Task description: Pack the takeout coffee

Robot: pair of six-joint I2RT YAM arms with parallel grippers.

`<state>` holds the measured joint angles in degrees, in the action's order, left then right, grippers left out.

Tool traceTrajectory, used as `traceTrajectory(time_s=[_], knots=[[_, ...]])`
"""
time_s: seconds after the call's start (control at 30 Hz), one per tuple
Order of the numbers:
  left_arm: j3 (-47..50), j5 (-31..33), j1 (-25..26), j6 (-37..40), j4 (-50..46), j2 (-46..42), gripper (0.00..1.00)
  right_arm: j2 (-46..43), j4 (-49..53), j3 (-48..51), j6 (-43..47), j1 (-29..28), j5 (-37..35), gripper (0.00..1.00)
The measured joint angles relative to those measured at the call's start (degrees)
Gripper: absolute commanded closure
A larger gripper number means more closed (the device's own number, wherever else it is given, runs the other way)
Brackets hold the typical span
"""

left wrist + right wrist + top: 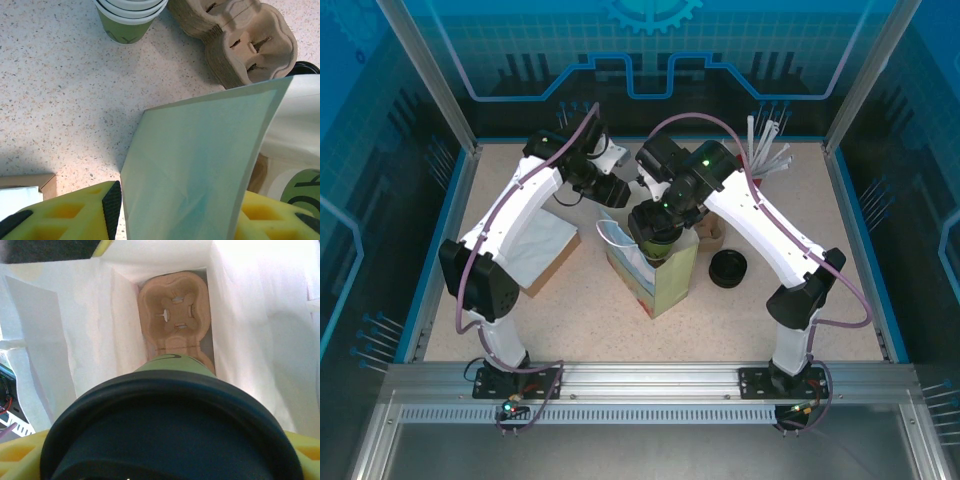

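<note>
At the table's centre above the pale-green paper bag [672,280], right gripper [162,466] spans wide on the black-lidded olive-green paper cup [172,365]: likely light and crushable, so hold near the stiff rim.

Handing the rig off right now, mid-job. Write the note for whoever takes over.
Right end effector: shut on the takeout coffee, lid up, at the mouth of the open paper bag.
Left end effector: jaws part open with the bag's wall between them; whether it pinches the paper is unclear.
Cup carrier: lies at the bag's bottom, its visible socket empty.
Done: cup lidded, gripped, lined up over the bag.
Left: probably lower the cup into the carrier socket, release it, then pull both arms away.
</note>
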<state>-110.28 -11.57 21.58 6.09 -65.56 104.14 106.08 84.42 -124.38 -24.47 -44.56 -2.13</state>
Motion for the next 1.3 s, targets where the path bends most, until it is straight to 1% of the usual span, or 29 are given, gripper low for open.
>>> traceTrajectory(time_s=[0.37, 0.77, 0.87, 1.3], knots=[[1.2, 0.4, 0.0, 0.0, 0.7, -0.3, 0.48, -1.3, -0.7, 4.9, -0.2, 1.6, 0.9, 0.17], [1.3, 0.1, 0.0, -0.1, 1.5, -0.4, 0.47, -1.3, -0.8, 5.6, 0.6, 1.8, 1.1, 0.17], [1.3, -0.1, 0.0, -0.2, 1.6, -0.4, 0.45, -0.6, -0.5, 5.6, 0.9, 1.7, 1.0, 0.17], [1.4, -0.2, 0.0, -0.2, 1.8, -0.4, 0.43, 3.4, -0.4, 5.6, 2.3, 0.3, 1.0, 0.16]])
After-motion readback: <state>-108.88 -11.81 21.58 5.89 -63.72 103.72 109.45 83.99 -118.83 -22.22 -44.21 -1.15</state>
